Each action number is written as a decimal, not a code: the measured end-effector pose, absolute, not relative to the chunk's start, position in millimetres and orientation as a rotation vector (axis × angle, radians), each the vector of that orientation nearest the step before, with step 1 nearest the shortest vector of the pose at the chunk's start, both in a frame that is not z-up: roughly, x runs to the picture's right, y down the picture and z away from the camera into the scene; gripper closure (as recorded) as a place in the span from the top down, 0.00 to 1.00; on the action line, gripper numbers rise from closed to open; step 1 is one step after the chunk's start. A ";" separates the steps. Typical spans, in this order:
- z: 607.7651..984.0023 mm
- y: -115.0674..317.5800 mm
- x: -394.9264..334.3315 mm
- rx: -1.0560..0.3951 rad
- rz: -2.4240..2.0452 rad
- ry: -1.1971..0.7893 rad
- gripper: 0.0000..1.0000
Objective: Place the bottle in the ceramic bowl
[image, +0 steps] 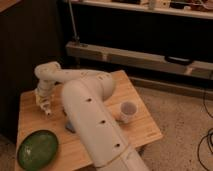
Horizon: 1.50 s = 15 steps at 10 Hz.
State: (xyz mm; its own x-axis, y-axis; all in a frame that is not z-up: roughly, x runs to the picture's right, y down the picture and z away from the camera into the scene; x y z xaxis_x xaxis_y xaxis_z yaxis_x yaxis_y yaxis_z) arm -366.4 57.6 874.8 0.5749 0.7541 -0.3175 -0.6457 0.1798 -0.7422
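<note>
One gripper point(44, 104) hovers at left edge of counter point(145, 125), jaws seemingly clamped on bottle point(47, 111), white cap down. Ceramic bowl point(37, 149) sits at near-left corner. Transport step underway, by my read. Next: shift toward near edge, centre over bowl, lower, release.

You see an arm point(95, 127) clad in smooth cream-white shells, its fattest rounded link dotted with a row of small dark holes, slimmer tubes and a domed joint beyond, ending in a pale gripper point(44, 106) above the wooden table point(145, 125), left side.
</note>
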 end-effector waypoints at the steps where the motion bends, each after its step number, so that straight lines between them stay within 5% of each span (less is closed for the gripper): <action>1: 862.2 58.0 -349.2 -1.016 0.952 -0.200 0.00; 5: 785.5 82.0 -298.4 -1.113 0.688 -0.352 0.00; 9: 685.3 117.4 -283.7 -1.062 0.343 -0.331 0.00; 15: 657.5 180.9 -287.7 -1.122 0.202 -0.368 0.00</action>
